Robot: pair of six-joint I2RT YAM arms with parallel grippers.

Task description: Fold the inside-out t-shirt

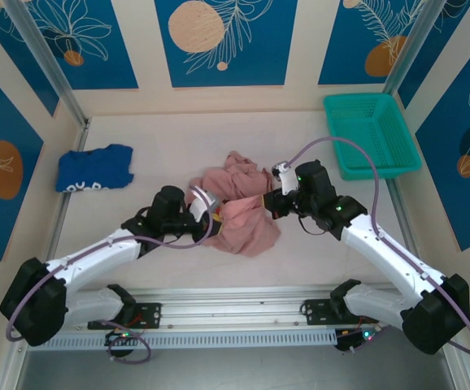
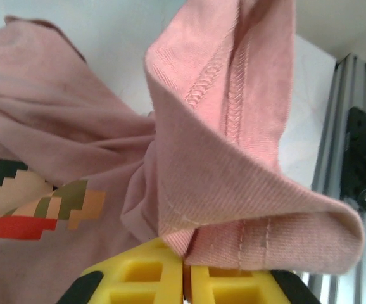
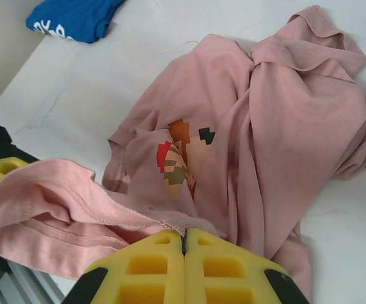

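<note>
The inside-out t-shirt (image 1: 239,207) is a dusty-pink crumpled heap in the middle of the table, with a small blocky colour print (image 3: 183,158) showing. My left gripper (image 1: 211,213) meets its left side; in the left wrist view the yellow jaws (image 2: 186,269) are shut on a stitched hem fold (image 2: 246,190). From the right, my right gripper (image 1: 274,195) reaches the heap, and its yellow jaws (image 3: 184,237) are shut on a thin raw edge of the shirt (image 3: 170,221). The print (image 2: 34,206) also shows in the left wrist view.
A royal-blue garment (image 1: 94,168) with white lettering lies at the far left of the table. A teal plastic basket (image 1: 371,134) stands at the back right. A metal rail (image 1: 227,313) runs along the near edge between the arm bases.
</note>
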